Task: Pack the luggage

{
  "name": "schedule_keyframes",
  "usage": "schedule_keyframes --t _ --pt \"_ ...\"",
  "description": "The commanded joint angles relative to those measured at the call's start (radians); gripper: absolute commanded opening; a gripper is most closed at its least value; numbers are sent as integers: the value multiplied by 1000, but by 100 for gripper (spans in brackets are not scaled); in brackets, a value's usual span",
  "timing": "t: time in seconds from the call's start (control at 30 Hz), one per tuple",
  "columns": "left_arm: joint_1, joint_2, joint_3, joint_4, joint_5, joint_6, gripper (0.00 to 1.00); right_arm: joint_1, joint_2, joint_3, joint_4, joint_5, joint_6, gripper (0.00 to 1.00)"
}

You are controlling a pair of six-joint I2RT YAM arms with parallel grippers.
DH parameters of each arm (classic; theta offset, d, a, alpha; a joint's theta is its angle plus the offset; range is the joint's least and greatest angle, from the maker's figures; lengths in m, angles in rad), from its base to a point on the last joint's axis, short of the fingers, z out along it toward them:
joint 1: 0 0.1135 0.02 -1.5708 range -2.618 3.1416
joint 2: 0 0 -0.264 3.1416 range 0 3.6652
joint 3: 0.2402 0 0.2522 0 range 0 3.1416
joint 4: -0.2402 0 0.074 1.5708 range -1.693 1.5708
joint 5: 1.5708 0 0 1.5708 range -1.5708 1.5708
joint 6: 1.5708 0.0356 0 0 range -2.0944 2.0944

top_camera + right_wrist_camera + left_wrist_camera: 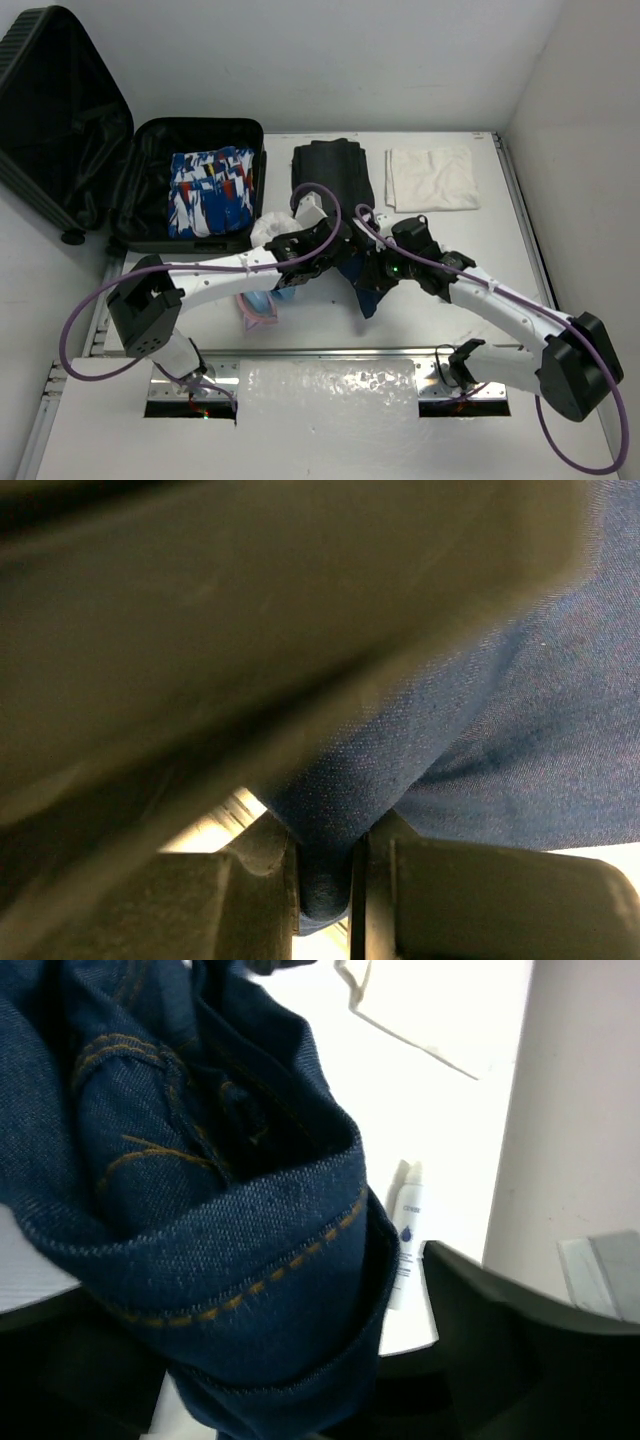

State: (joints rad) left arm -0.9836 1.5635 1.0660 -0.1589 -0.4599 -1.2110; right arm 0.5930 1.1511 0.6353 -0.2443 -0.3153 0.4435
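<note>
Right gripper (325, 888) first: its jaws are pinched tight on a fold of the blue jeans (480, 700), denim squeezed right into the narrow slot between the fingers. The left gripper (290, 1360) is another story. Its jaws stand wide apart, the bunched waistband hanging in the gap, and there's daylight between the cloth and one finger, so no grip there that I can see.

Now the luggage (145, 190). It lies open at the far left of the table (470, 235), its ribbed lid (60, 120) propped up on the side away from everything else. Inside, one item only: a folded garment in blue, white and red (212, 192). That's the packed tally so far.

And plenty is left outside! The jeans are lifted between the two arms, off to the right of the luggage and nearer the arm bases, not yet over the shell. A folded black garment (332, 170) waits just right of the luggage, and a folded white cloth (432, 178) farther right again. A small white tube (408, 1240) shows in the left wrist view; how it sits relative to the luggage I can't tell.

My read: early going, one piece in, the jeans in hand, at least three more to come, and the lid to close.
</note>
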Motion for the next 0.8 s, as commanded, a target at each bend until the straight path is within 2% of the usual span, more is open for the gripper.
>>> schedule_keyframes --t 0.0,0.07,0.1,0.13,0.17,0.2,0.23,0.3,0.33,0.4,0.5,0.6,0.7,0.77 --pt "-17 13 28 6 12 -10 75 18 -47 23 96 -50 -46 11" --pt "-17 7 31 -14 -2 -4 46 18 -63 21 86 -35 -49 11" --pt "-17 3 31 -16 -5 1 35 18 -71 18 85 -31 -54 13" --pt "-15 0 29 -24 -8 7 29 18 -79 18 82 -30 -57 19" --pt "-15 -8 29 -28 -11 13 14 18 -96 15 80 -34 -60 25" --pt "-17 -11 32 -34 -14 22 6 18 -105 14 77 -39 -63 34" --pt "-15 -14 41 -59 -28 36 0 18 -117 10 76 -41 -63 58" --pt "-15 -29 61 -59 -39 111 0 16 -169 1 56 -28 -58 91" --pt "-15 -31 78 -70 -46 143 0 16 -192 1 40 -13 -61 99" --pt "-12 -26 144 -62 -31 252 0 16 -272 13 -28 62 -74 99" --pt "0 16 276 -88 55 503 0 5 -362 61 -136 195 -92 99" --pt "14 26 382 -125 125 608 0 2 -396 165 -274 345 -107 99" --pt "68 18 454 -146 203 646 0 1 -412 214 -309 442 -124 99" --pt "150 24 529 -192 307 695 0 1 -413 256 -337 484 -135 99"
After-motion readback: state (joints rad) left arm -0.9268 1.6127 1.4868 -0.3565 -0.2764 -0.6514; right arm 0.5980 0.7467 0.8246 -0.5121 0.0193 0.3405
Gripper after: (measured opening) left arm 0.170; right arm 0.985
